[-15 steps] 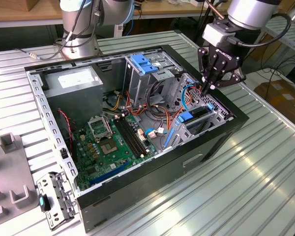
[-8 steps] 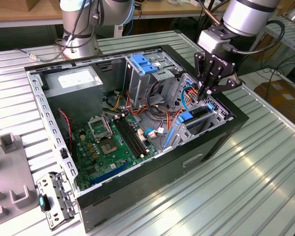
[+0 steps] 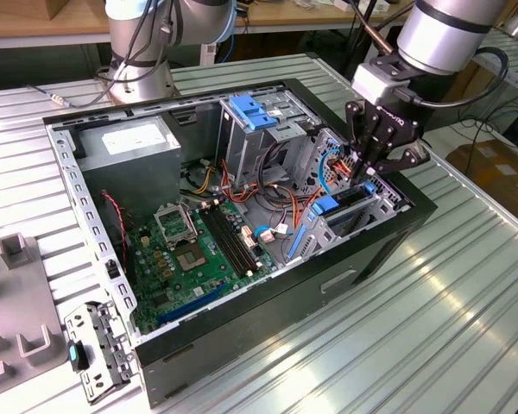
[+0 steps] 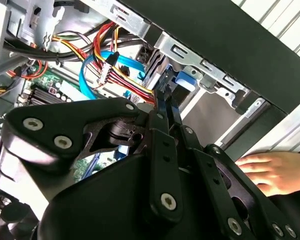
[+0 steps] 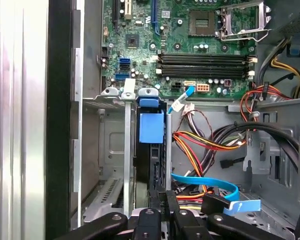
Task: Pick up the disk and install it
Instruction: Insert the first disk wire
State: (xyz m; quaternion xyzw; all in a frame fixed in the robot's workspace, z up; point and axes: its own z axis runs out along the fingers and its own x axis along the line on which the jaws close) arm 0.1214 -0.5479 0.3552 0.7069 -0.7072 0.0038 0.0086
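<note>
The disk point(image 5: 151, 150) stands on edge in the metal drive bay point(image 5: 112, 150) at the front corner of the open computer case point(image 3: 242, 302). Its blue plastic rail point(image 5: 151, 127) faces the motherboard. In the exterior view the disk point(image 3: 341, 207) shows as a blue-edged slab in the bay on the exterior view's right. My gripper point(image 3: 369, 179) reaches down into that bay. In both wrist views the gripper point(image 5: 161, 192) point(image 4: 163, 97) has its black fingers pinched together on the disk's thin upper edge.
Bundled red, yellow and orange cables point(image 5: 205, 140) and a blue flat cable point(image 5: 210, 182) lie right beside the bay. The green motherboard point(image 3: 190, 250), grey power-supply box point(image 3: 129, 147) and cage with a blue latch point(image 3: 255, 112) fill the case. A person's hand point(image 4: 270, 170) rests outside the case wall.
</note>
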